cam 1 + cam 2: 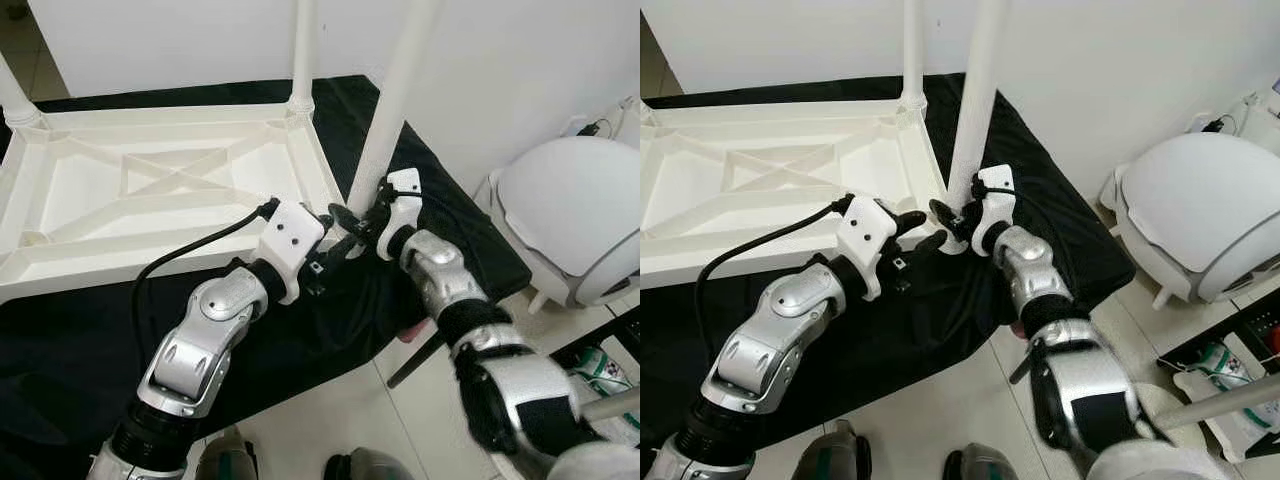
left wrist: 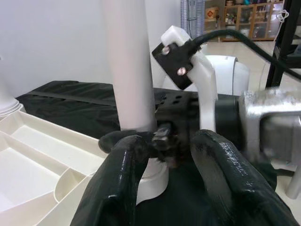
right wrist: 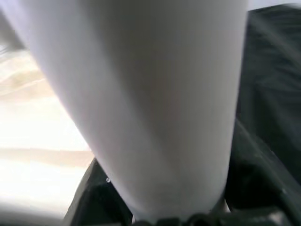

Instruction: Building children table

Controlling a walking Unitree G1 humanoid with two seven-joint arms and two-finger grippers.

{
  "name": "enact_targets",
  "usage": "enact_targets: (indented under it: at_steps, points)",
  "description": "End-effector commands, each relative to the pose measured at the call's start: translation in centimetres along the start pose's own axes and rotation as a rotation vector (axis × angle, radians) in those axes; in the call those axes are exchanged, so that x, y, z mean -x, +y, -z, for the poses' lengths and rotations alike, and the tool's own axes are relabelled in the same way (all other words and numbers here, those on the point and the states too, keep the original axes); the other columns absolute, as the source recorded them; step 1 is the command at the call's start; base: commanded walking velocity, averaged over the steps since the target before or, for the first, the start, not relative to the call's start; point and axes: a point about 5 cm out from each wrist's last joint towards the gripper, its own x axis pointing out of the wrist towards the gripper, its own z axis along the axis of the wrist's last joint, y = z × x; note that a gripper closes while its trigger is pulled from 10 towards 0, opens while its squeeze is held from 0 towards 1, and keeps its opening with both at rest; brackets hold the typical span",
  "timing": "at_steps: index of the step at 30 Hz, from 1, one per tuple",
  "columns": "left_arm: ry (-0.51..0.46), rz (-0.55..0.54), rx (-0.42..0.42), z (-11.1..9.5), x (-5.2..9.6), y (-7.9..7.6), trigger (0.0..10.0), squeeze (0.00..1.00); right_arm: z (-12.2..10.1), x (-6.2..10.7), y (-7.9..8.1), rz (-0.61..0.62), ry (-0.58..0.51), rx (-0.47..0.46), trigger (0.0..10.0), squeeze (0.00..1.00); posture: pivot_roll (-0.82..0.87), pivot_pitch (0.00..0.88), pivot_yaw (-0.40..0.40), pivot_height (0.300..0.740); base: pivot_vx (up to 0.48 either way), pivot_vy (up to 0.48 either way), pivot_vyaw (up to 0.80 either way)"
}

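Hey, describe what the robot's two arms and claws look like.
Both arms are silver metal segments with black joints. Each wrist carries a white plastic camera bracket; a black cable runs from the left one. The left claw and right claw have long glossy black fingers.

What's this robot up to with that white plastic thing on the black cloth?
It is putting together a small table. The white tabletop lies upside down on a black cloth, with other legs already standing at its corners. The right gripper is clamped around the bottom of a white leg, holding it upright at the near corner. The left gripper hovers open beside that corner.
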Motion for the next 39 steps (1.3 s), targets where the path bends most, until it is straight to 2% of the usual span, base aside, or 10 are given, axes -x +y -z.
enact_targets:
  at_steps: [1,6,16,17,18,19,23,34,35,39]
  points:
    - [0.005,0.016,0.004,0.0,-0.1,-0.4,10.0,0.00,1.4,1.0,-0.7,0.212,0.056,-0.037,10.0,0.00,-0.02,0.013,-0.039,0.740,0.000,0.000,0.00]
    - [0.004,0.022,0.004,0.0,-0.2,-0.5,10.0,0.00,1.3,1.1,1.1,0.318,0.024,-0.116,10.0,0.00,-0.02,0.010,-0.038,0.740,0.000,0.000,0.00]
    - [0.002,0.013,0.007,0.0,-0.2,-0.4,10.0,0.00,0.0,1.4,3.5,0.195,0.003,-0.167,10.0,0.00,-0.01,0.013,-0.048,0.740,0.000,0.000,0.00]
    - [0.002,0.010,0.008,0.0,-0.2,-0.4,10.0,0.00,-0.3,1.4,3.8,0.170,-0.017,-0.174,10.0,0.51,-0.01,0.013,-0.050,0.740,0.000,0.000,0.00]
    - [0.002,0.010,0.008,0.0,-0.2,-0.4,10.0,0.00,-0.3,1.4,3.8,0.170,-0.017,-0.174,10.0,0.51,-0.01,0.013,-0.050,0.740,0.000,0.000,0.00]
    - [0.002,0.009,0.009,0.0,-0.2,-0.4,10.0,0.00,-0.4,1.4,3.8,0.160,-0.031,-0.195,10.0,1.00,-0.01,0.013,-0.050,0.740,0.000,0.000,0.00]
    - [0.003,0.008,0.010,0.1,-0.1,-0.4,10.0,0.00,-0.7,1.5,3.5,0.147,-0.050,-0.210,10.0,1.00,-0.01,0.014,-0.054,0.740,0.000,0.000,0.00]
    - [0.002,-0.001,0.010,0.1,-0.1,-0.4,10.0,0.00,0.4,2.6,-1.4,0.004,0.012,-0.149,10.0,1.00,-0.01,0.010,-0.057,0.740,0.000,0.000,0.00]
    - [0.002,0.002,0.010,0.1,-0.2,-0.4,10.0,0.00,0.6,2.8,-2.3,-0.069,0.023,-0.126,10.0,0.00,-0.02,0.007,-0.052,0.740,0.000,0.000,0.00]
    - [-0.001,0.014,0.006,0.0,-0.3,-0.4,10.0,0.00,0.2,2.8,-3.8,-0.191,0.022,-0.017,10.0,0.00,-0.02,0.000,-0.044,0.740,0.000,0.000,0.00]
